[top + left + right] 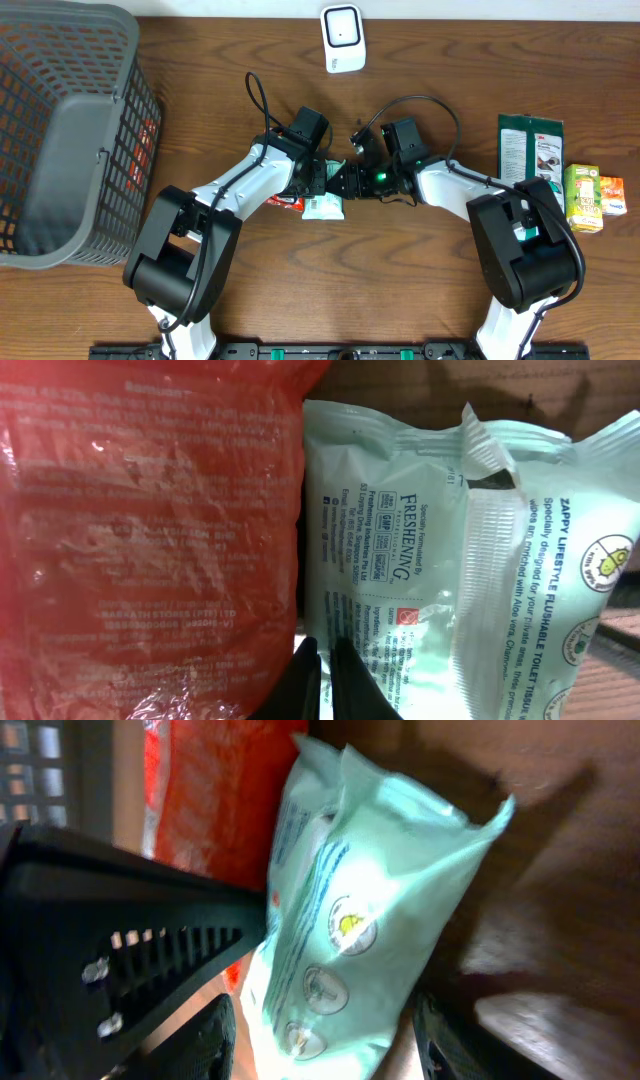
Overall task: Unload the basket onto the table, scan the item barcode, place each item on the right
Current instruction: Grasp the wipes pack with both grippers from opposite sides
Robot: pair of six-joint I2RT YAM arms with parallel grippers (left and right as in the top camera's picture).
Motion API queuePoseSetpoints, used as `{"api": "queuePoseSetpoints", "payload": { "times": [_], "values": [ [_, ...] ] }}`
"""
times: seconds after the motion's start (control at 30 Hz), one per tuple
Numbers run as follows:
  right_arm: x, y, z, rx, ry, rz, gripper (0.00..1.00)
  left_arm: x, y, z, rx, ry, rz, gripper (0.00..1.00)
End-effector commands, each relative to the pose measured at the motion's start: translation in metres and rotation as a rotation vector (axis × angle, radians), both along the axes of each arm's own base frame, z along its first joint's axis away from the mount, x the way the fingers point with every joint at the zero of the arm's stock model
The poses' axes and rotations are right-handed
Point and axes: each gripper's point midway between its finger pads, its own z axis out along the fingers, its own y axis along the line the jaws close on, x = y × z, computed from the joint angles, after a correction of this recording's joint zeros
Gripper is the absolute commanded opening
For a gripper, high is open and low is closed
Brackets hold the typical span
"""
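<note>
As two robot arms meet at the middle of a wooden table (pixel 420 295), the right gripper (pixel 325 1040) stands with its jaws apart on either side of a pale green tissue pack (pixel 360 920), not visibly clamped on it. The left gripper (pixel 330 682) is shut, its fingertips pressed together at the near edge of the pack; whether they pinch the wrapper cannot be told. The pack sits mid-table between the two grippers, touching a red packet (pixel 150 530) and well apart from the white scanner (pixel 342 38) at the far edge. The step in hand looks like the pick-up of the item. The next move calls for a firm hold across the pack, then a lift and a turn so that whichever face carries the barcode meets the scanner.
</note>
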Motion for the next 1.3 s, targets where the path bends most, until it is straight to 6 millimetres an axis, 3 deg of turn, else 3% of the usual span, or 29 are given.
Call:
{"api": "queuePoseSetpoints", "payload": {
  "times": [0.0, 0.57, 1.1, 1.27],
  "values": [
    [-0.020, -0.004, -0.020, -0.009, 0.094, -0.020, 0.53, -0.009, 0.006, -0.017, 0.035, 0.043, -0.007, 0.08],
    [-0.001, 0.003, -0.011, 0.064, -0.010, -0.065, 0.48, -0.009, 0.006, -0.017, 0.033, 0.040, -0.007, 0.09],
    [-0.008, 0.012, -0.018, 0.021, -0.021, -0.055, 0.46, -0.008, 0.005, -0.017, 0.031, 0.037, -0.007, 0.09],
    [-0.008, 0.014, -0.018, 0.013, -0.035, -0.050, 0.36, -0.008, 0.006, -0.017, 0.032, 0.038, -0.007, 0.09]
  ]
}}
